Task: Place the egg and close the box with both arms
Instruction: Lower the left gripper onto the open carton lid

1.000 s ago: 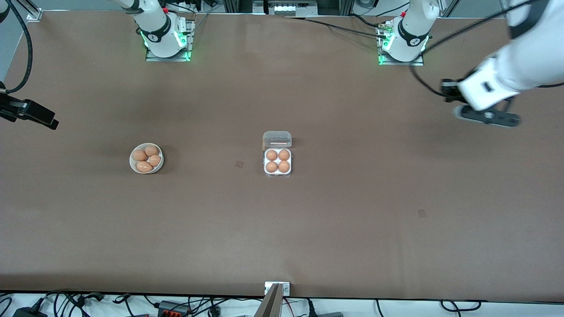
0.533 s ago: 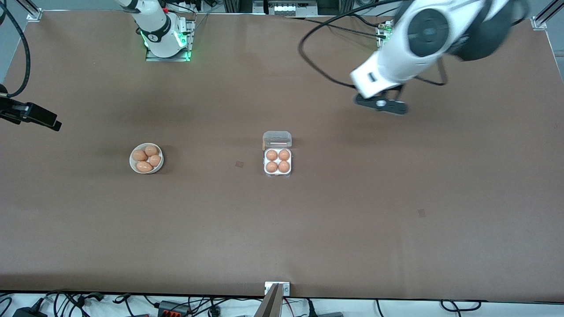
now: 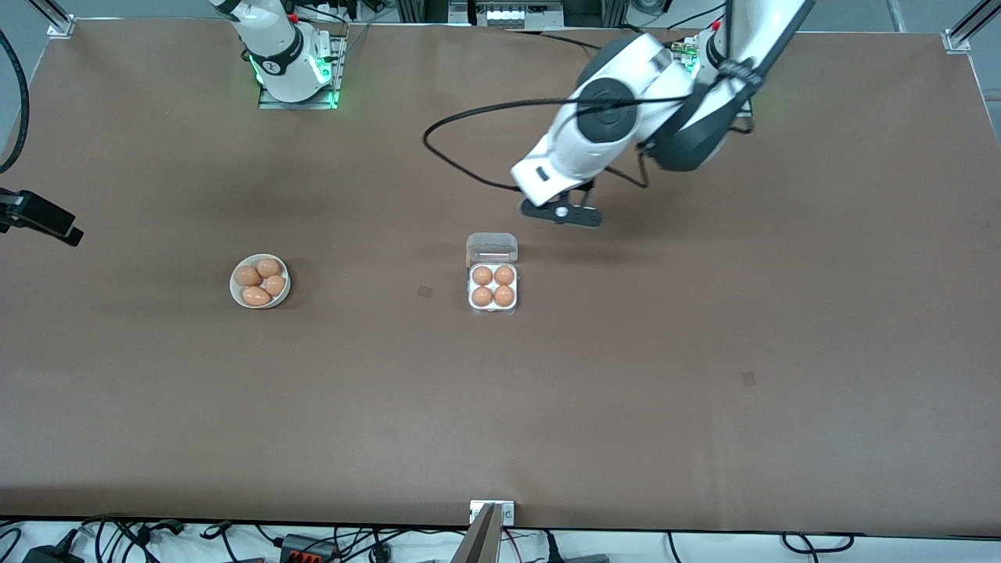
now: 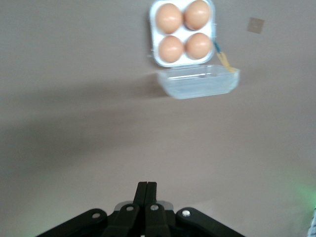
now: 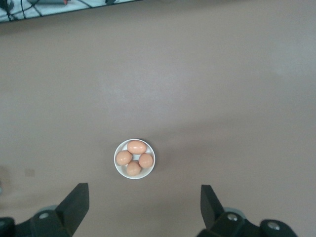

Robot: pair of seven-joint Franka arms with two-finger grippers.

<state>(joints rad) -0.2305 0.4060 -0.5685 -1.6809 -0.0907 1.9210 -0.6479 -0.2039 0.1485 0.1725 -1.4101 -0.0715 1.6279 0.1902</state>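
Wrist views show left hand (image 4: 146,187) pinched closed, empty; right hand (image 5: 143,205) gapes wide, empty.

White bowl (image 3: 260,299) holding four eggs (image 3: 260,282), table (image 3: 704,375).

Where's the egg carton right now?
In the front view, the egg carton sits mid-table with its lid open, toward the left arm's end from the white bowl of eggs.

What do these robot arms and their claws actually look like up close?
Both arms are chunky glossy white tubes with black joint bands and round black caps, standing on bases lit green. Loose black cables loop off the left arm. The left claw and right claw are matte black, with two flat fingers each.
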